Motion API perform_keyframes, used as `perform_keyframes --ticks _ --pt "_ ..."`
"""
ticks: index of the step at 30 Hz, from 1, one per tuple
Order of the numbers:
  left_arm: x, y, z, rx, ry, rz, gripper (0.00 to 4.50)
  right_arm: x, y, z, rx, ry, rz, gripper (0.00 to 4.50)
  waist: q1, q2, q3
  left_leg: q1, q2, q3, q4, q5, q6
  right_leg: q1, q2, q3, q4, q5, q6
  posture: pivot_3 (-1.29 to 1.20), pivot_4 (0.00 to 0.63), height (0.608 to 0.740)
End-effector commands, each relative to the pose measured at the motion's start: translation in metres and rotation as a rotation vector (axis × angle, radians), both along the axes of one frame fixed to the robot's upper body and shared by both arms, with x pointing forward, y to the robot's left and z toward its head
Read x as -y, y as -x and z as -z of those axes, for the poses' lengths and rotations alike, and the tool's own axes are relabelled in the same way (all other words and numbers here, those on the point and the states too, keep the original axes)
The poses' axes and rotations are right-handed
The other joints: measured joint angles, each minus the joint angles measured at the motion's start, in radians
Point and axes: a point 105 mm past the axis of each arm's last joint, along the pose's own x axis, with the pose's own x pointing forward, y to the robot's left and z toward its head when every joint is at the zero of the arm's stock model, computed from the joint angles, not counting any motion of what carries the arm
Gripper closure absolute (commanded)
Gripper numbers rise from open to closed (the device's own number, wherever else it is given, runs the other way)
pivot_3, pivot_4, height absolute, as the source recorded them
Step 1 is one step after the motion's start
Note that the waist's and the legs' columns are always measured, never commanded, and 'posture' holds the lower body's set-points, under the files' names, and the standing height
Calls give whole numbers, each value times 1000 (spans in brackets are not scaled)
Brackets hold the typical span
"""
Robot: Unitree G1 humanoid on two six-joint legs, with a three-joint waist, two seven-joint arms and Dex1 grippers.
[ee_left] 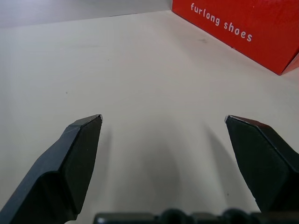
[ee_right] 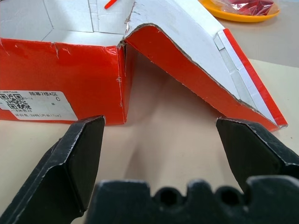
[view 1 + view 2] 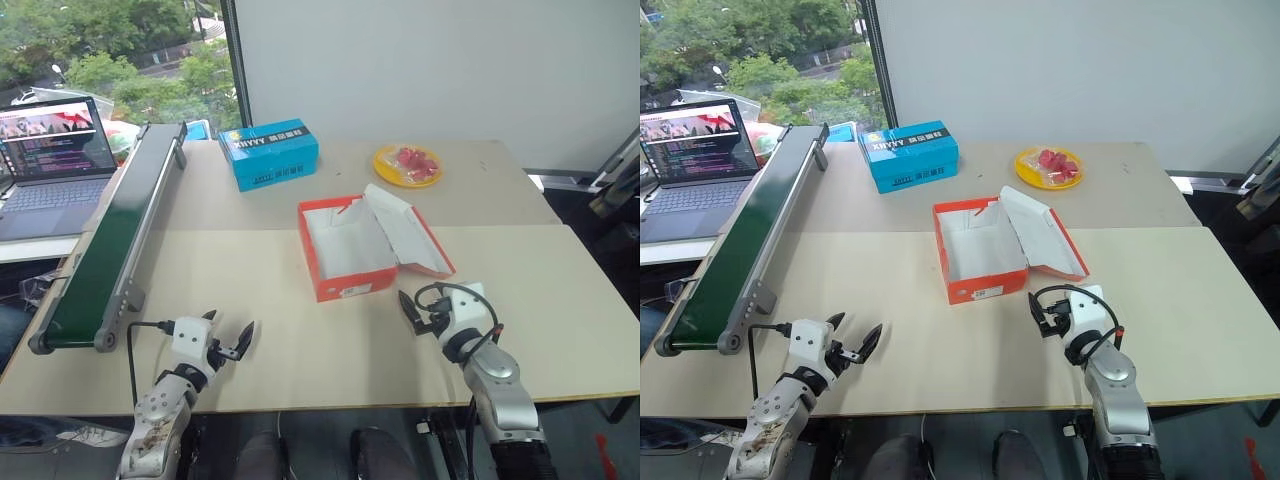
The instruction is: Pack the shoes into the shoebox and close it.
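Orange-red cardboard forms the shoebox (image 3: 345,250), which sits near the middle of the pale wooden table (image 3: 250,290) with its white interior open to the head camera. Its hinged lid (image 3: 408,230) is thrown back to the robot's right and leans tilted, white underside up, with an orange-red edge along its rim. A white label (image 3: 352,291) sits on the end wall that faces the robot.

From the right wrist camera, that label shows a code square and small print, the near corner of the box is creased and torn, and the lid slopes down to touch the table beside the box. From the left wrist camera, the box's long side carries white lettering reading "furlong shoes".

Just in front of the box's near right corner hovers the right gripper (image 3: 408,307), its black fingers spread apart with nothing between them. Well to the left of the box, near the table's front edge, the left gripper (image 3: 228,337) is also spread wide and empty.

Farther back lie a blue box (image 3: 268,152) with white lettering and a yellow plate (image 3: 406,166) holding red items. Along the left edge runs a green conveyor belt (image 3: 110,238), with a laptop (image 3: 52,160) beyond it.
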Motion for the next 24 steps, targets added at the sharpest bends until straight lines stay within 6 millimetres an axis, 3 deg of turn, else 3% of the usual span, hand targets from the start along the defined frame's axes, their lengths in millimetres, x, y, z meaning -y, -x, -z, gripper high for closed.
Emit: perform_keyframes --ticks 1,7,12,17,21,24 --pt "-7 -8 -10 43 -17 -26 0 4 -1 -14 58 2 17 37 0 0 0 0 0 0 0 0 0 0 0 0 0 0 0 0 150 740" --pt "-26 -36 -39 107 -60 -125 0 35 -2 -33 59 -3 246 37 4 0 0 -1 0 -1 0 0 0 0 0 0 0 1 1 0 150 740" --pt "-26 -56 -80 207 -60 -176 0 28 -18 -87 185 4 241 37 -6 0 0 -1 0 0 0 0 0 -1 0 0 0 1 2 0 150 740" --pt "-22 -71 -123 286 -28 -202 0 2 -44 -136 287 4 134 37 -3 0 0 -1 -3 -1 0 0 0 0 1 0 1 2 2 0 150 740" --pt "-28 -73 -140 286 23 -249 0 -37 -57 -144 233 -70 -39 37 -4 0 0 -2 -3 -2 0 0 0 0 2 0 1 2 2 0 150 740" --pt "-29 -73 -142 262 30 -268 0 -65 -63 -146 191 -98 -163 37 -4 0 0 -2 -3 -2 0 0 0 0 1 0 1 2 3 0 150 740"
